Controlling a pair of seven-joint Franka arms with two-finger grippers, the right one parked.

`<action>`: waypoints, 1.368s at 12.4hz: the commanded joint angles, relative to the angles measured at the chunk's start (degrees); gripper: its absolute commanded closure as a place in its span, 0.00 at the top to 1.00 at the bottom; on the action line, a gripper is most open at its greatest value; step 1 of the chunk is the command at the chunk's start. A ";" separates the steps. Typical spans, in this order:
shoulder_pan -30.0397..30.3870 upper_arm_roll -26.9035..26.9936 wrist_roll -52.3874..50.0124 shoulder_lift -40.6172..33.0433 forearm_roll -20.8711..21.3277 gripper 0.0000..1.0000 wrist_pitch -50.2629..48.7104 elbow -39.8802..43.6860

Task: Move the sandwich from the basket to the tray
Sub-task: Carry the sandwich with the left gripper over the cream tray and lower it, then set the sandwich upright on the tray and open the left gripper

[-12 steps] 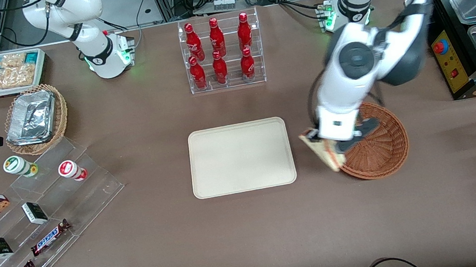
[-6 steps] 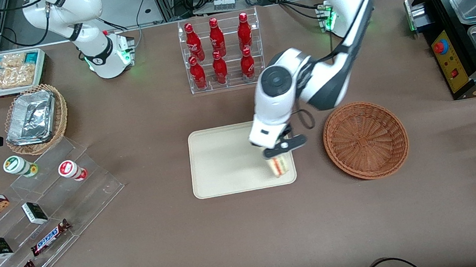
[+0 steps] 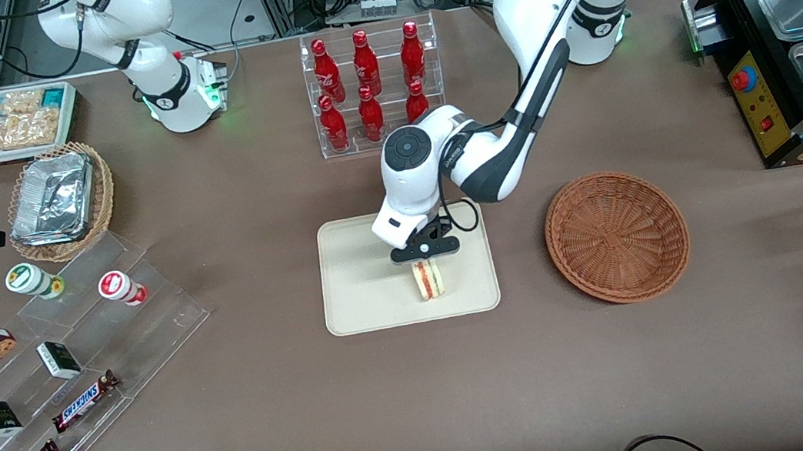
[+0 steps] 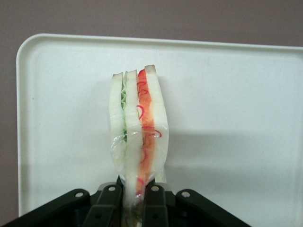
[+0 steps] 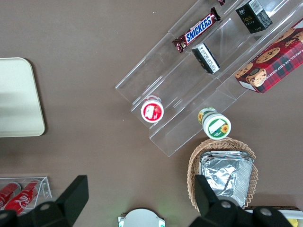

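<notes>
Now end effector (image 3: 425,257) pinches sandwich (image 3: 429,280) over tray (image 3: 356,293).

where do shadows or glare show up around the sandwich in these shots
Left wrist view: the sandwich, pinched in the gripper, throws a soft grey shadow on the tray beside it, and its clear wrap catches light. Front view: a faint shadow lies on the tray under the arm; no glare.

Bright, even overhead light, soft short shadows under the gripper (image 3: 424,252) poised above the tray (image 3: 360,293), faint shadow band beside the sandwich (image 4: 138,137), mild sheen on foil containers (image 3: 53,198), sharp focus throughout, slight edge distortion.
</notes>
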 commanded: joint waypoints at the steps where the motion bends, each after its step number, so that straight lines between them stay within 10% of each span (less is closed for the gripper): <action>1: -2.53 0.71 2.11 1.18 1.26 0.00 2.91 0.94; 5: -3.59 0.71 2.12 3.03 1.35 0.00 3.01 0.68; 6: -3.69 0.71 1.68 3.30 1.26 0.22 2.92 0.33; 7: -3.60 0.71 2.20 3.30 1.35 0.94 2.66 0.24; 17: 2.45 1.06 -4.92 -12.32 0.65 1.00 -13.15 1.11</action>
